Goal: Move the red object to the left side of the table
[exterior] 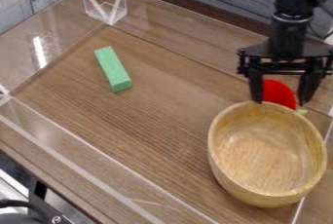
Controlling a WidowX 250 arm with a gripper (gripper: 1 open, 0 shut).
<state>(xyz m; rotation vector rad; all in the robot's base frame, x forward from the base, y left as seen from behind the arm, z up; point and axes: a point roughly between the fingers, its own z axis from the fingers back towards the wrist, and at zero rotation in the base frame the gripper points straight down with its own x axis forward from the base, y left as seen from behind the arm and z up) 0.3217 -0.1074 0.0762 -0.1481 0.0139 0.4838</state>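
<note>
**Over the red fruit, claw spread for the pick**

At the right side of the tabletop (pixel 156 101), just behind the rim of the wooden bowl (pixel 267 153), sits the red object (pixel 277 93), close to the clear wall on that side. The claw (pixel 282 89) hangs directly above it with its two dark fingers (pixel 255 85) spread wide, one on each side of the fruit, holding nothing.

To do this step well, the fingers should come straight down until they bracket the widest part of the fruit, clear of the bowl's rim in front and the acrylic wall beside it. Closing too high would likely pinch the rounded top and squirt it out. A centred, slow squeeze seems the safer choice.

The fruit is small, rounded and bright glossy red, far smaller than the bowl; the fingers partly hide it. A green block (pixel 112 69) lies well apart on the left, where the fruit must end up.
</note>
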